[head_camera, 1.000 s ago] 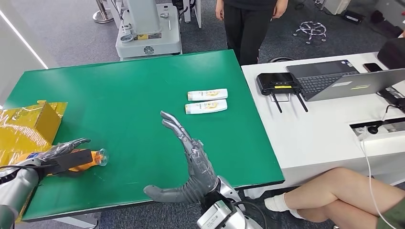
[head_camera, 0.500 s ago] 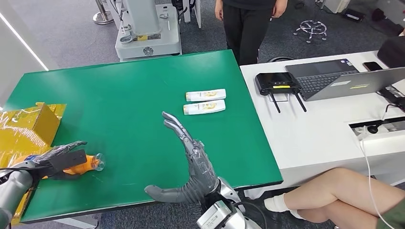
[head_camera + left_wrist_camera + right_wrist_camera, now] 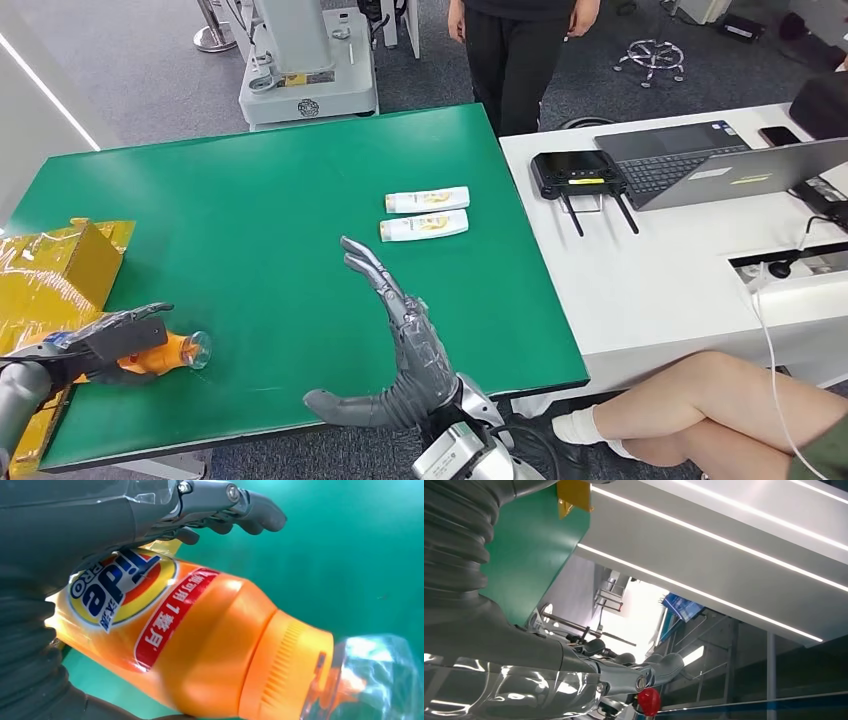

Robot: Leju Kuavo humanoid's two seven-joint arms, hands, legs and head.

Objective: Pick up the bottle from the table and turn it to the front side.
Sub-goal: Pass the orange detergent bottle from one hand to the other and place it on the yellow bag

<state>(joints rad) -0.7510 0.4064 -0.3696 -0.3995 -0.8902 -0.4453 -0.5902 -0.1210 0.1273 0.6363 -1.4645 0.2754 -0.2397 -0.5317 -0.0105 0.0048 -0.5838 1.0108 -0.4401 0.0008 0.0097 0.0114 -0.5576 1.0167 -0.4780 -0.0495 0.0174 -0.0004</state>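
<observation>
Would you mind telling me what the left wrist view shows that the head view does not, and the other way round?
Left wrist view alone: the label print on the orange bottle. Head view alone: the open right robot hand, two white bottles lying side by side, the laptop on the white desk. Both: the left robot hand gripping the orange bottle over the green table.

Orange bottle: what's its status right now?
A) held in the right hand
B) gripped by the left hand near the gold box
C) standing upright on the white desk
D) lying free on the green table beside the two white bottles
B: the left hand is wrapped around the orange bottle near the gold box, while the right hand is open and holds nothing.
</observation>
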